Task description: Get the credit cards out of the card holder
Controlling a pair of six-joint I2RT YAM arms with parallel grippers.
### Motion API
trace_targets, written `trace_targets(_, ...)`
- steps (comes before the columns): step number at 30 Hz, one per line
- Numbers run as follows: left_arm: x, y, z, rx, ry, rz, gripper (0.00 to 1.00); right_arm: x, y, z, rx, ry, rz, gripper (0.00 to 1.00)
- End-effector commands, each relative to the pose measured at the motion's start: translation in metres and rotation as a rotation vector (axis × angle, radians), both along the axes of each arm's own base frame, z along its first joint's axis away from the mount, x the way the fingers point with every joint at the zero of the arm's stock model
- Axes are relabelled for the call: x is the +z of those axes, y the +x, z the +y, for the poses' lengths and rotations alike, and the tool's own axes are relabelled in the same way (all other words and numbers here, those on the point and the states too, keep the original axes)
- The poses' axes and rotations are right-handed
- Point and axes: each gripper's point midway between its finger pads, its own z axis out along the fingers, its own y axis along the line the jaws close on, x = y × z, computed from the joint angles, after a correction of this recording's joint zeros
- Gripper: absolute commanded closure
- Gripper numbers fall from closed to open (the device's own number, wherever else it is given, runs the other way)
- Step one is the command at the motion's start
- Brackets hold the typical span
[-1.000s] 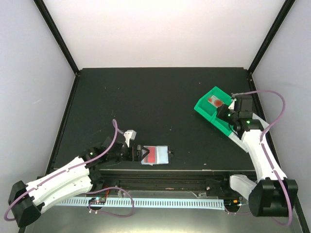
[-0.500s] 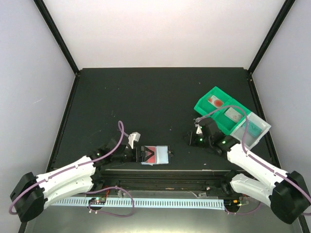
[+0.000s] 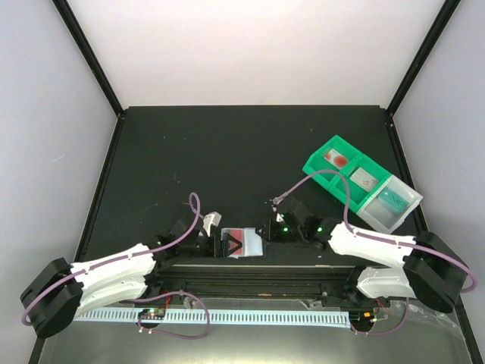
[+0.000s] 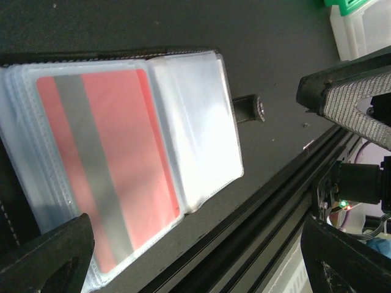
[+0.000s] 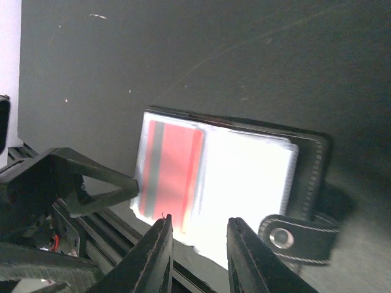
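- Card holder (image 3: 244, 243), small black bifold wallet, spread open at near edge of black table (image 3: 227, 152); red plastic card with grey stripe (image 4: 140, 159) inside a clear pocket.
- Left gripper (image 3: 225, 243) released wide, one finger (image 4: 46, 256) at holder's left edge.
- Right gripper (image 5: 198, 256) slightly parted, empty, beside holder's right edge.
- Farther right, green-and-clear compartment tray (image 3: 317, 170) holding white red-marked card (image 3: 333, 158), pale grey card (image 3: 364, 180), teal card (image 3: 392, 199).

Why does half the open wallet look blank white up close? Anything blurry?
Right wrist view: glare blows the empty clear pocket of the card holder out to white; the red card reads fine. Left wrist view: milder sheen; the left end effector shows dark, blurred fingers.
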Motion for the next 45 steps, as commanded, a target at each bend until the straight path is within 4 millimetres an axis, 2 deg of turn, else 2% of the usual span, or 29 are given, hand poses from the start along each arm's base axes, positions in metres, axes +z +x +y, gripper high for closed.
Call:
trace_targets(1,0.001,0.001,-0.004,0.004,-0.050,-0.003,0.06,0.018,0.006,0.032,0.012,0.079,-0.022,0.76)
trace_targets(4,0.001,-0.002,-0.005,0.002,-0.074,0.007,0.05,0.014,0.005,0.040,0.022,0.073,-0.016,0.76)
trace_targets(9,0.012,0.000,-0.004,0.013,-0.094,-0.015,0.06,0.005,0.004,0.049,0.041,0.062,0.007,0.76)
trace_targets(16,0.018,0.010,0.018,0.138,-0.068,-0.067,0.05,-0.004,-0.002,0.065,0.074,0.058,0.032,0.77)
trace_targets(22,0.020,0.010,0.031,0.193,-0.094,-0.087,0.05,-0.020,-0.008,0.076,0.099,0.021,0.057,0.78)
trace_targets(27,0.020,0.008,0.031,0.184,-0.105,-0.084,0.05,-0.037,-0.010,0.073,0.097,-0.026,0.075,0.80)
trace_targets(32,0.022,0.006,0.024,0.152,-0.136,-0.081,0.04,-0.055,-0.010,0.062,0.091,-0.100,0.073,0.81)
trace_targets(36,0.022,0.006,0.019,0.135,-0.148,-0.076,0.04,-0.067,-0.014,0.057,0.096,-0.125,0.089,0.86)
trace_targets(45,0.022,0.005,0.009,0.100,-0.175,-0.063,0.02,-0.079,-0.017,0.051,0.093,-0.144,0.096,0.96)
